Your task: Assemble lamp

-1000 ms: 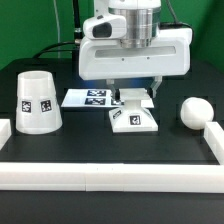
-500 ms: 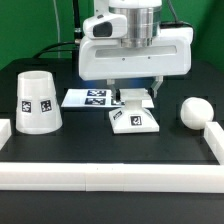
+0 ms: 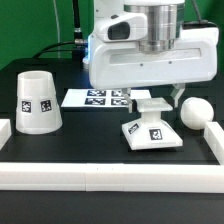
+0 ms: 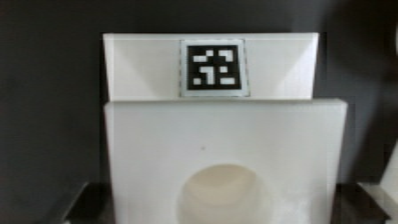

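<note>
The black desk (image 3: 90, 140) is being bordered by long white rails (image 3: 110, 178) along its near edge and at both sides. The white Panda arm (image 3: 150, 50) is being held over the desk, right of centre in the exterior view. The lamp shade (image 3: 37, 102) is being left upright, wide end down, at the exterior view's left, well apart from the other parts. The marker board (image 3: 95, 98) is being left flat on the far side, between the shade and the arm.

The lamp base (image 3: 152, 133) is being kept directly under the arm, near the right rail, with its tag (image 4: 214, 68) and a round socket hole (image 4: 226, 190) being shown in the wrist view. The bulb (image 3: 193, 112) is being left on the desk just right of the base, apart from it.

The pincer (image 3: 152, 99) is being positioned right above the base. Its fingers are being held closed on the base's top plate, so the base is being gripped.
</note>
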Controlling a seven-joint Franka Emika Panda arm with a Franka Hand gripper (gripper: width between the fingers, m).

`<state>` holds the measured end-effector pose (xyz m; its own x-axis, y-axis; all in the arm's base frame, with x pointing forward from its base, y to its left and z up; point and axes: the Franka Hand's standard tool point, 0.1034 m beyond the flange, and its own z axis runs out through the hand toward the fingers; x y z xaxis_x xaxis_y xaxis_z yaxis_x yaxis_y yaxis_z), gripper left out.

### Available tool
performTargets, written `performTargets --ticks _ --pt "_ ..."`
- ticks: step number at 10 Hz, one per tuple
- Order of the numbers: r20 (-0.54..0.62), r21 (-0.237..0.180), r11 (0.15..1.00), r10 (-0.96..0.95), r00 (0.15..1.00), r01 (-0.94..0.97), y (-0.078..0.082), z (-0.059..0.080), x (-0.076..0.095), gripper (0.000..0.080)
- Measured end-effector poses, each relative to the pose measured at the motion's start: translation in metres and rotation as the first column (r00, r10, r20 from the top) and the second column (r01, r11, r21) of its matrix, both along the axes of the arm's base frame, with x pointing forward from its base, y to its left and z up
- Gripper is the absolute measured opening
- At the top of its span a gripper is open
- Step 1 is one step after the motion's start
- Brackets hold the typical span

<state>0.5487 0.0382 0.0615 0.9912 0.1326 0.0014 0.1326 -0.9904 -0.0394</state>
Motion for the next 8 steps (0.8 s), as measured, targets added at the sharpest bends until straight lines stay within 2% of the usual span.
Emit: performTargets --ticks 1,5,6,8 --pt "0.000 0.001 1.000 0.006 1.000 -0.006 0.001 0.004 0.004 0.0534" --pt "-0.004 0.000 1.000 0.007 1.000 -0.007 0.001 0.002 0.002 0.0534" --pt "-0.019 0.002 1.000 0.004 1.000 -0.004 0.007 0.005 0.007 0.0534" --pt "-0.003 0.007 1.000 0.009 1.000 -0.009 0.018 0.004 0.031 0.0534"
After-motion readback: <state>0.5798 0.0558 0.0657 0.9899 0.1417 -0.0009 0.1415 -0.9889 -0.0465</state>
